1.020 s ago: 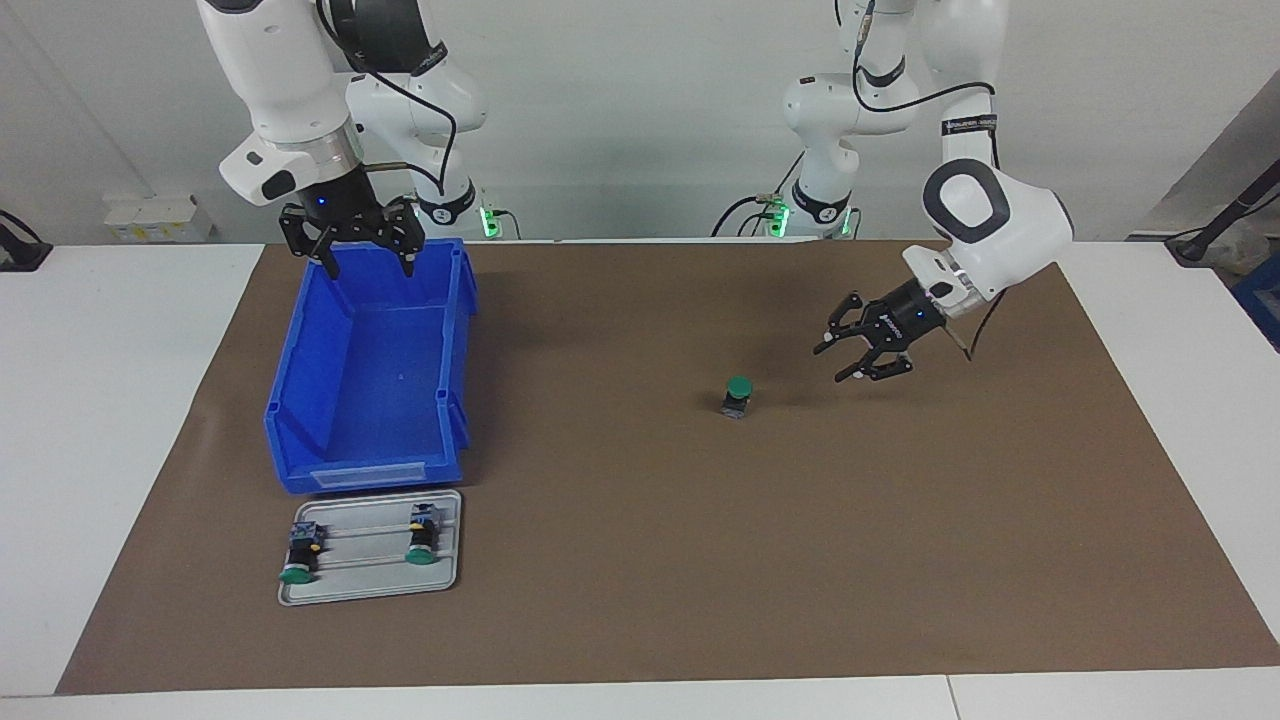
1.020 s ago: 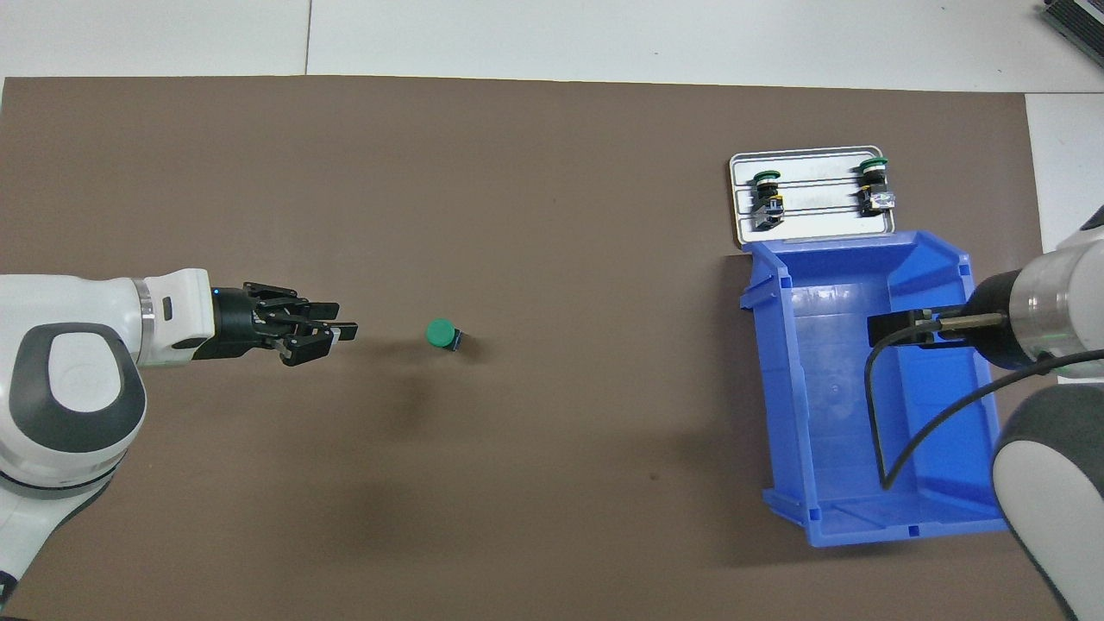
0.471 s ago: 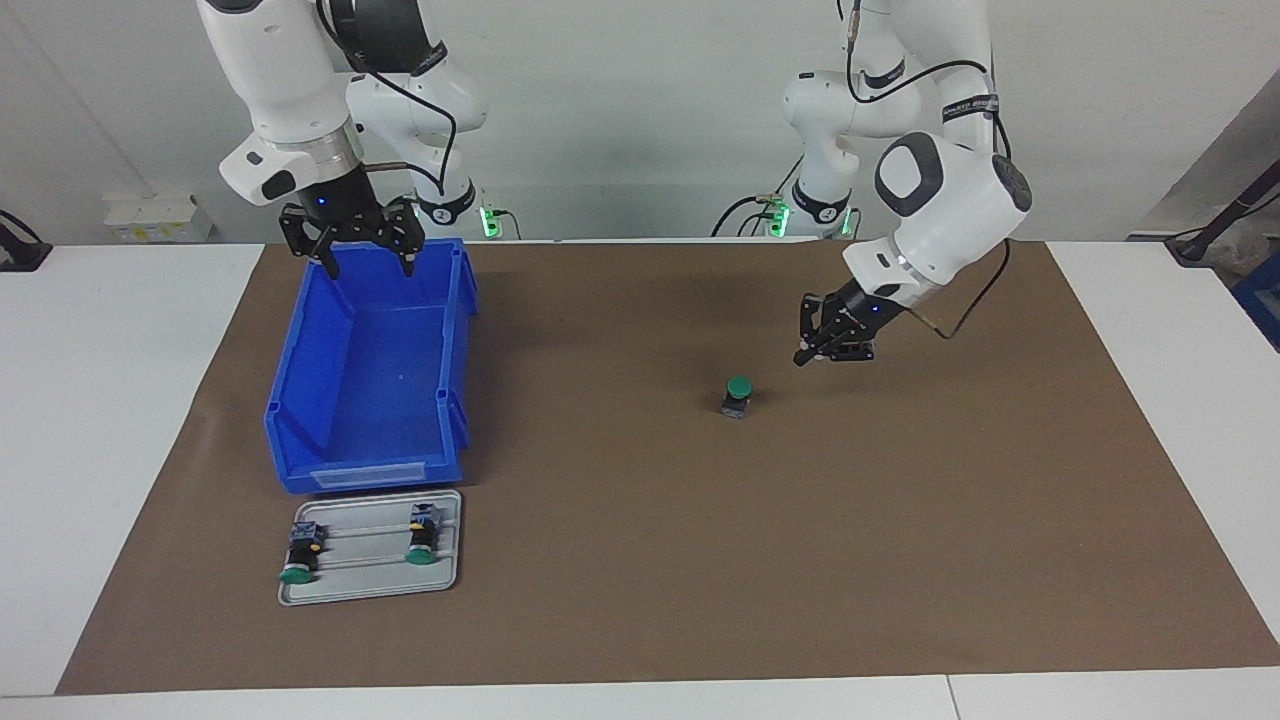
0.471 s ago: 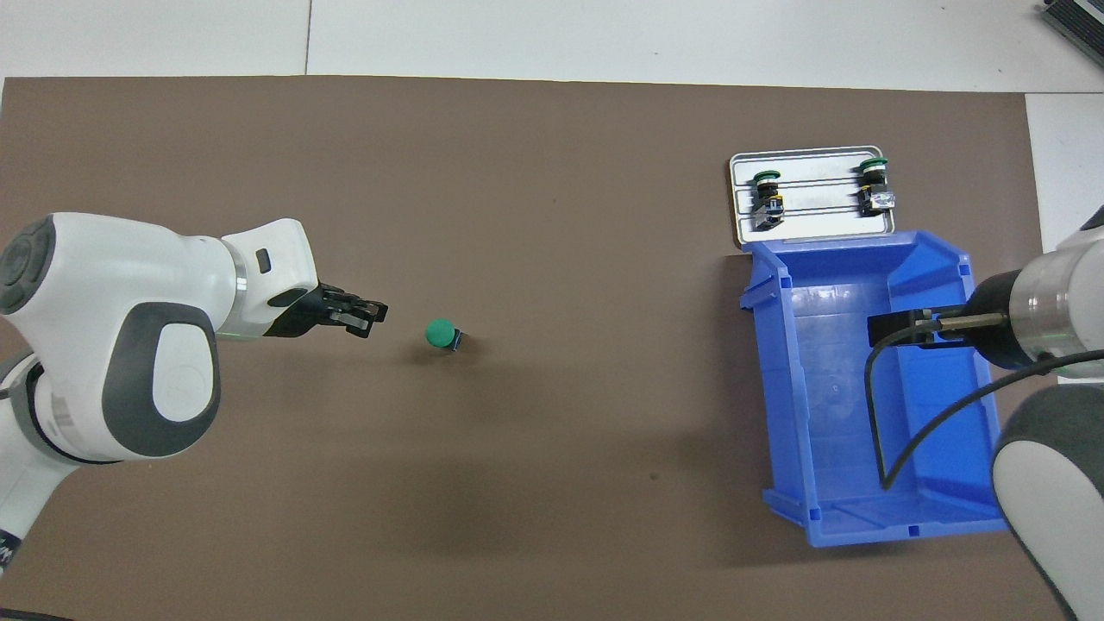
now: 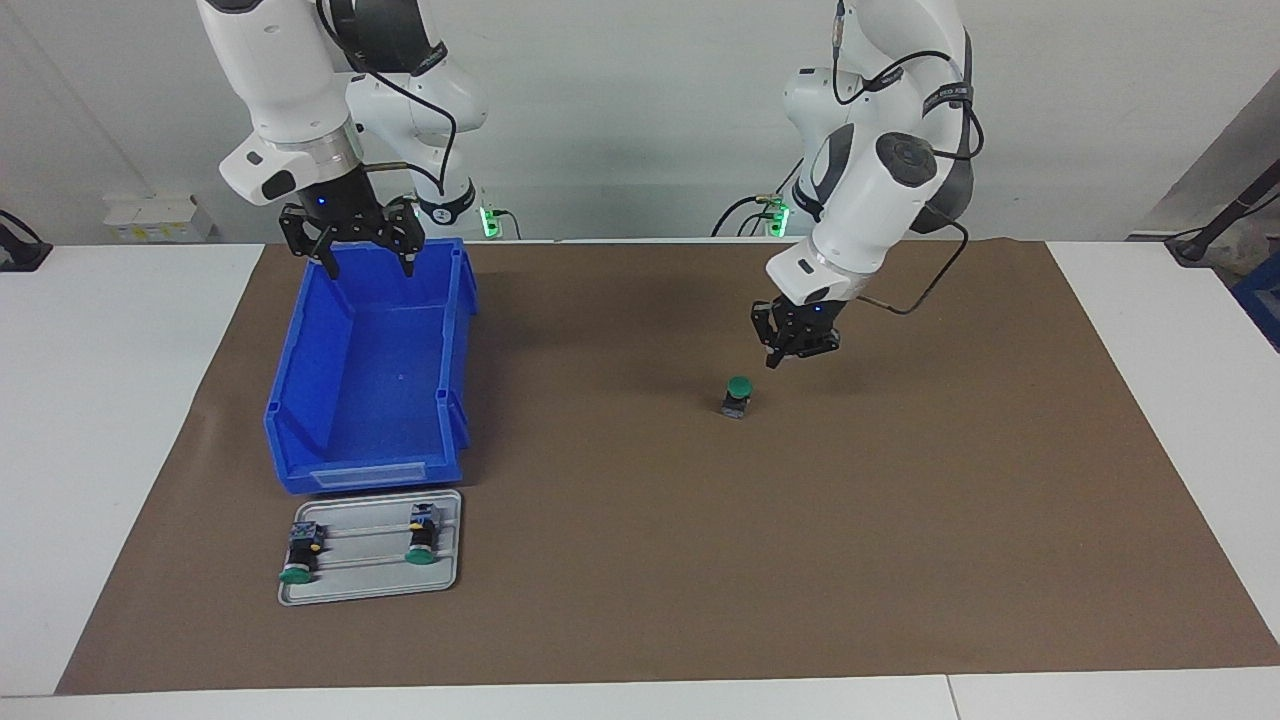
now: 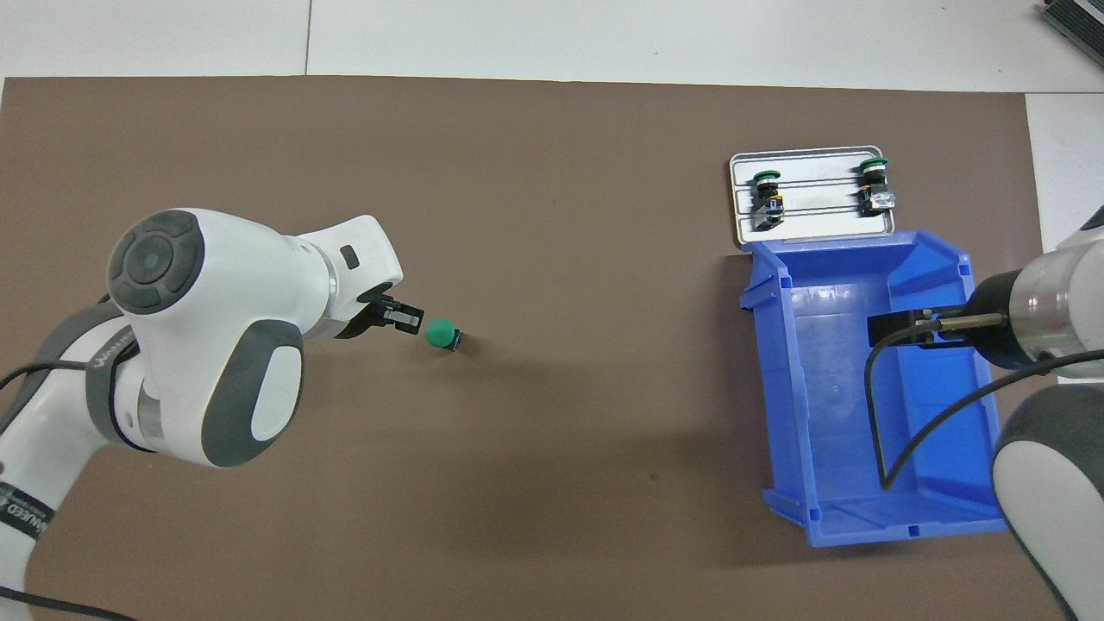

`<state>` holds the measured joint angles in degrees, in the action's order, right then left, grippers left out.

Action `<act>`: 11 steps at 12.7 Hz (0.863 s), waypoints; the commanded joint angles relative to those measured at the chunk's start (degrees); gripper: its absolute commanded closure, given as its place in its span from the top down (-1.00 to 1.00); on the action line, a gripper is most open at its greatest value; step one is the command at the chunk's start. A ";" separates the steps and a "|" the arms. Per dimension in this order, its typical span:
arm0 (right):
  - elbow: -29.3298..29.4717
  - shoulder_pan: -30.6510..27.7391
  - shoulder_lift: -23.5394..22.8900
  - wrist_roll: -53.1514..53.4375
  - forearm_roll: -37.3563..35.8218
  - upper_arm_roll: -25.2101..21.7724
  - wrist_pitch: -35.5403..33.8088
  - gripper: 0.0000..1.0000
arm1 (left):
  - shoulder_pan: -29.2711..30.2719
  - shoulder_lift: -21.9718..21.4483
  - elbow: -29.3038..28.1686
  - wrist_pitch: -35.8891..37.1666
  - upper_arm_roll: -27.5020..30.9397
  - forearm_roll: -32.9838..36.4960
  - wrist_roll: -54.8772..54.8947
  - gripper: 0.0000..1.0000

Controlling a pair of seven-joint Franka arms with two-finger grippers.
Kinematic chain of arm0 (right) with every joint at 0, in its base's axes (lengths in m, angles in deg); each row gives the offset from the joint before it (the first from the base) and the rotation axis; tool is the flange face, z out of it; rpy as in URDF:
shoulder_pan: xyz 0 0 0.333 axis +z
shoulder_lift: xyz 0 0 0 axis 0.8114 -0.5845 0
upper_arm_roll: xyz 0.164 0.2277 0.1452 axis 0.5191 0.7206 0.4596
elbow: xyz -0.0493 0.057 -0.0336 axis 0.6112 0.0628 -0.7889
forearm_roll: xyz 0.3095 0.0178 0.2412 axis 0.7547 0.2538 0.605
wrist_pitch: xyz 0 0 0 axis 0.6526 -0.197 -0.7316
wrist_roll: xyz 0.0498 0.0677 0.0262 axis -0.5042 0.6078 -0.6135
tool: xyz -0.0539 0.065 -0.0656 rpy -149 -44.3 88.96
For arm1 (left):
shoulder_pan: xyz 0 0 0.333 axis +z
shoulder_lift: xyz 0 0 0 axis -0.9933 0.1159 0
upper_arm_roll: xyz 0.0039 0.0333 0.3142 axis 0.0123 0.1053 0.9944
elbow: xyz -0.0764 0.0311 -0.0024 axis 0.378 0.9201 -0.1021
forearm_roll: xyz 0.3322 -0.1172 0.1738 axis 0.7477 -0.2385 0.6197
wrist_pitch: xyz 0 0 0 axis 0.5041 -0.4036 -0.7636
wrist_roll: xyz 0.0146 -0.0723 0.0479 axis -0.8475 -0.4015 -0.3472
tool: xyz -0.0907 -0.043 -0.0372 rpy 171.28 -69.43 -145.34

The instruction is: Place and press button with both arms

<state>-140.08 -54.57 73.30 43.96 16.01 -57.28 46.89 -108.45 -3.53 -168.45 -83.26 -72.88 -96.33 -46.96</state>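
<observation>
Now that our left gripper [image 5: 775, 362] has closed empty and swung beside the button [image 5: 737, 396] mid-mat, we judge pressing next; right gripper [image 5: 365, 262] waits spread over the blue bin [image 5: 300, 400].

Facing cam high, across table; overhead cam steep down; both share mat [image 5: 900, 560].

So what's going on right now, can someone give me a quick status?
Left gripper shut, up beside the button, not touching. Right gripper open, waiting over the blue bin. Button upright on the mat, nothing in the way.
</observation>
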 commanded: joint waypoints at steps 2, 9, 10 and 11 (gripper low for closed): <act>-1.02 -0.62 1.02 -1.80 1.40 0.07 0.43 0.99 | -3.45 4.91 1.96 -2.07 0.85 5.53 -5.16 -1.00; -1.02 -0.62 1.02 -1.80 1.49 0.07 0.43 0.99 | -5.74 8.79 1.18 -4.10 0.85 7.93 -6.58 -1.00; -1.02 -0.62 1.02 -1.80 1.49 0.07 0.43 0.99 | -5.83 9.22 1.00 -4.19 0.85 7.93 -6.58 -1.00; -1.02 -0.62 1.02 -1.80 1.49 0.07 0.43 0.99 | -5.92 9.40 0.65 -4.28 0.85 7.93 -6.58 -1.00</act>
<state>-140.08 -54.57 73.30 43.96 16.01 -57.28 46.89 -112.94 4.66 -167.75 -86.59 -72.80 -89.55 -52.33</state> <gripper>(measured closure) 0.004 0.991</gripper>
